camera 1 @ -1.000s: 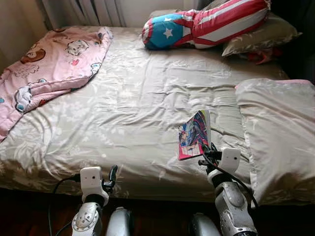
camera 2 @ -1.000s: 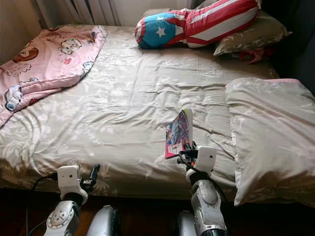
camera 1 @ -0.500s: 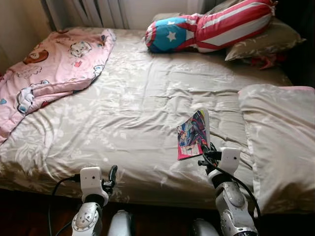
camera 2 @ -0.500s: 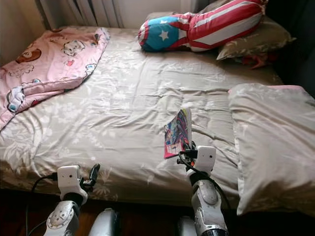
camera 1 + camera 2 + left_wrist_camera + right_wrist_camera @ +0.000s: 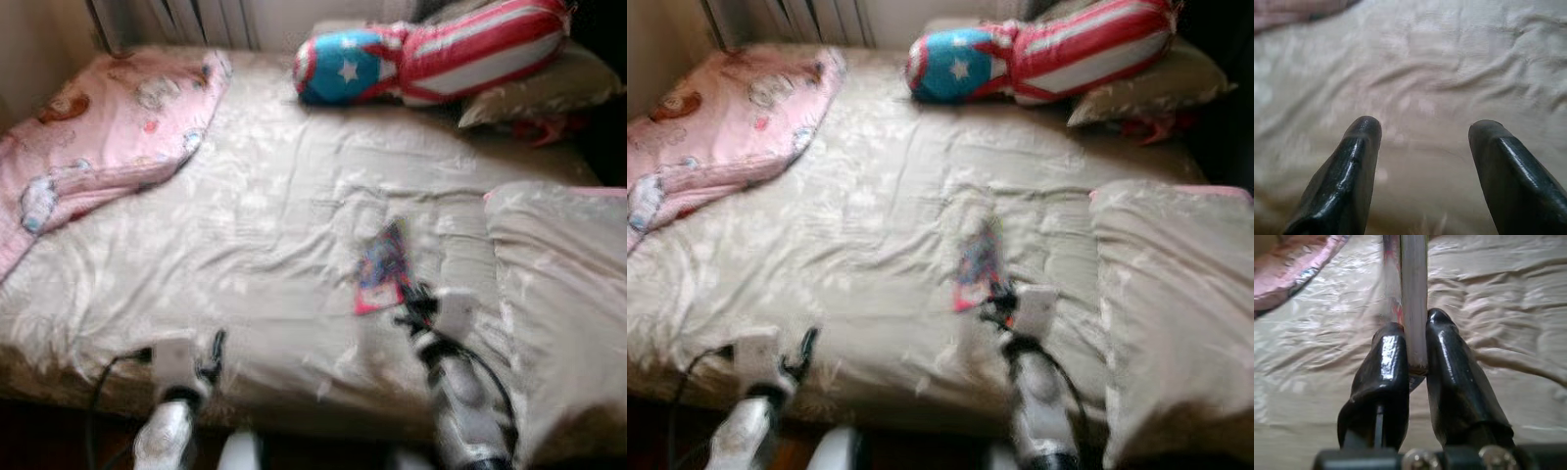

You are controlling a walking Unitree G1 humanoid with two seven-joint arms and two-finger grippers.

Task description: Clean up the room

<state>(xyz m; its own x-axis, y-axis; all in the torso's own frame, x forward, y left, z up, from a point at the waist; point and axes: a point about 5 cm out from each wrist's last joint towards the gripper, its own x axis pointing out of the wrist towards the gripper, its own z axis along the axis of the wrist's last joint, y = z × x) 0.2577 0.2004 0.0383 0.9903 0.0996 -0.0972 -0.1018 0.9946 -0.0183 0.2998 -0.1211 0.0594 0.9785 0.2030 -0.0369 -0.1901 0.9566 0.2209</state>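
A thin colourful book (image 5: 383,267) stands on edge above the beige bed (image 5: 274,215), held by its lower edge. My right gripper (image 5: 409,302) is shut on it near the bed's front right. In the right wrist view the book's pale edge (image 5: 1414,298) is pinched between the two black fingers (image 5: 1383,367). My left gripper (image 5: 214,351) hovers low over the front edge of the bed, and its wrist view shows the fingers (image 5: 1359,147) open over bare sheet with nothing between them. Both eye views are blurred.
A pink cartoon blanket (image 5: 108,127) lies crumpled at the bed's far left. A red, white and blue star cushion (image 5: 431,54) and a beige pillow (image 5: 534,93) sit at the head. A large beige pillow (image 5: 558,274) lies along the right side.
The whole picture has shifted slightly and gone blurry, so the camera is moving. The book stays in my right gripper and the left gripper stays open.
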